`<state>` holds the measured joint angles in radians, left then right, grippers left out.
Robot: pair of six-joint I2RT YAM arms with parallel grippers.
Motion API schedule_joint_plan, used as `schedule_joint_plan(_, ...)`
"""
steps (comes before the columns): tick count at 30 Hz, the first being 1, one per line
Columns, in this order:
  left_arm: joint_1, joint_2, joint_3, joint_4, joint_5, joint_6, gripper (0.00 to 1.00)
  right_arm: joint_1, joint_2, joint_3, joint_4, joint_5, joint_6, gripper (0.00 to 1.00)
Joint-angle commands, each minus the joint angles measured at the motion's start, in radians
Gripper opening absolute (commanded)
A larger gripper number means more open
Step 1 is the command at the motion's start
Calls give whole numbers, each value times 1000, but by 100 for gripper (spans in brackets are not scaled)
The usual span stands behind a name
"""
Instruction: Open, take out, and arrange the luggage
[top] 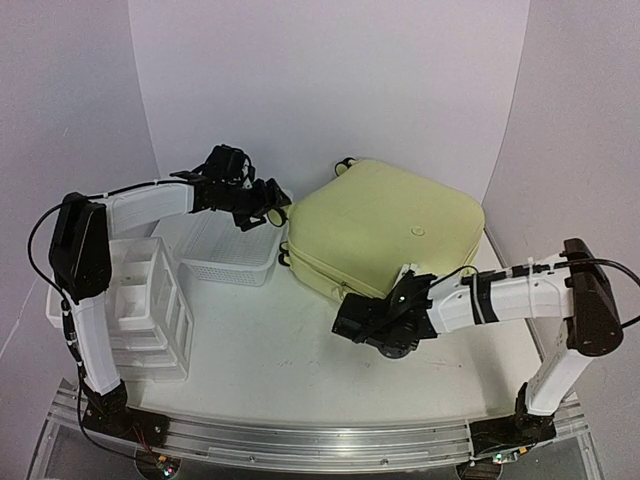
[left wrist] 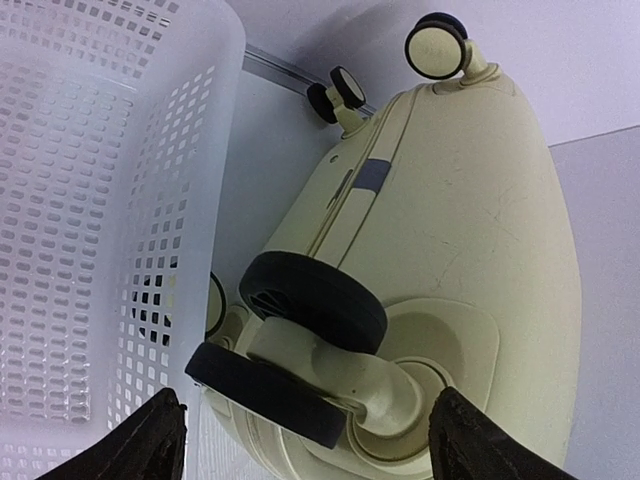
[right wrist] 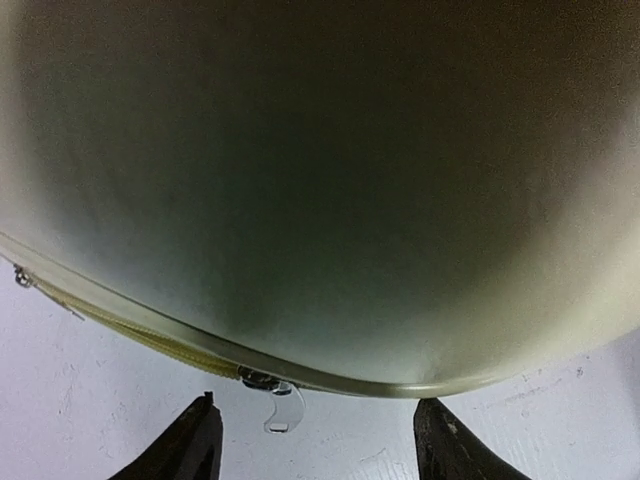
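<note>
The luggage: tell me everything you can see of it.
The luggage is a pale yellow hard-shell suitcase, shut, lying flat on the table. A zipper seam runs round its side, with a clear pull at the near edge. Black-and-cream twin wheels stick out on the side next to the white mesh basket.

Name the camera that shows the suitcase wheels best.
Left wrist: one double wheel fills the foreground, with two more at the far end. The top view shows only wheel tips peeking past the suitcase; the right wrist shows none.
</note>
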<state>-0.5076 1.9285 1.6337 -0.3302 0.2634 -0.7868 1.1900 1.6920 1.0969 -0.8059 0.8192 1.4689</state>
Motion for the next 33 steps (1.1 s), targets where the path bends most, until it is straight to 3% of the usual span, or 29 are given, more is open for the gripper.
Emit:
schedule_joint_plan(1, -2, -7, -6, 68, -40, -51, 83, -18, 95, 166, -262, 171, 291, 63)
schedule_joint_plan(11, -2, 0, -33, 99, -52, -63, 78, -22, 221, 266, -473, 229, 443, 44)
schedule_joint_plan(19, -2, 7, -42, 108, -53, -58, 78, -45, 248, 241, -500, 206, 472, 39)
schedule_joint_plan(23, -2, 8, -39, 109, -59, -40, 77, -47, 235, 212, -500, 213, 443, 26)
schedule_joint_plan(29, -2, 19, -30, 108, -49, 10, 75, -47, 180, 136, -498, 232, 336, 14)
schedule_joint_plan(33, -2, 17, -12, 123, 103, 193, 82, -48, 80, 52, -476, 268, 169, 12)
